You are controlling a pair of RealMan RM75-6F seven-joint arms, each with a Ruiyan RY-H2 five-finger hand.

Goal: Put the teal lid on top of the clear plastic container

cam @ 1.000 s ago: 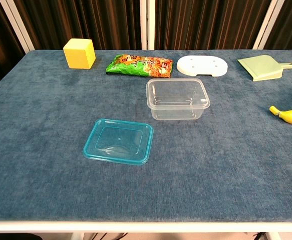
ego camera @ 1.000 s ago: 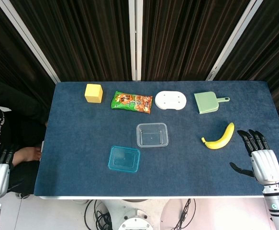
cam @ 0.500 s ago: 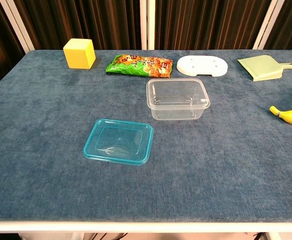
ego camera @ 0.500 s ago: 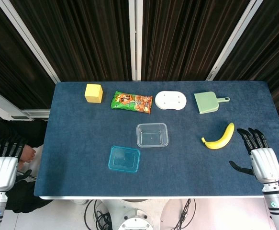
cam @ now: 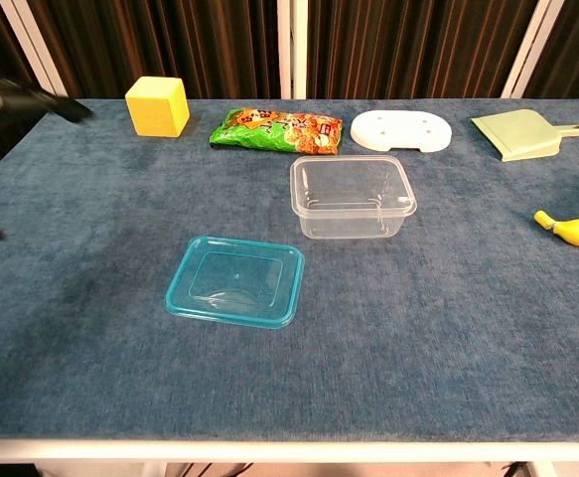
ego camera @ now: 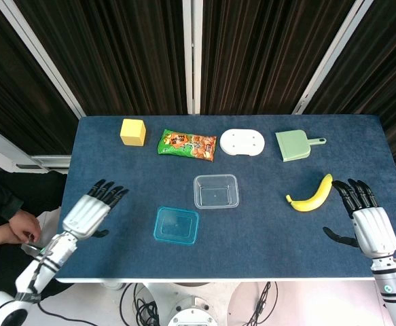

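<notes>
The teal lid (ego camera: 176,225) (cam: 235,280) lies flat on the blue table, near the front edge and left of centre. The clear plastic container (ego camera: 216,191) (cam: 352,196) stands upright and uncovered just behind and to the right of it. My left hand (ego camera: 90,211) hovers over the table's left edge, left of the lid, fingers spread and holding nothing; the chest view catches only its dark fingertips (cam: 33,100) at the far left. My right hand (ego camera: 369,221) stays open at the table's right edge, beside the banana (ego camera: 312,195).
Along the back stand a yellow cube (ego camera: 132,132), a snack bag (ego camera: 187,145), a white flat dish (ego camera: 242,142) and a green dustpan (ego camera: 295,145). A person's arm (ego camera: 7,224) shows off the table's left side.
My left hand has swung in from off the table's left side to above its left edge, toward the lid. The right hand has barely moved. Lid and container are unmoved.
</notes>
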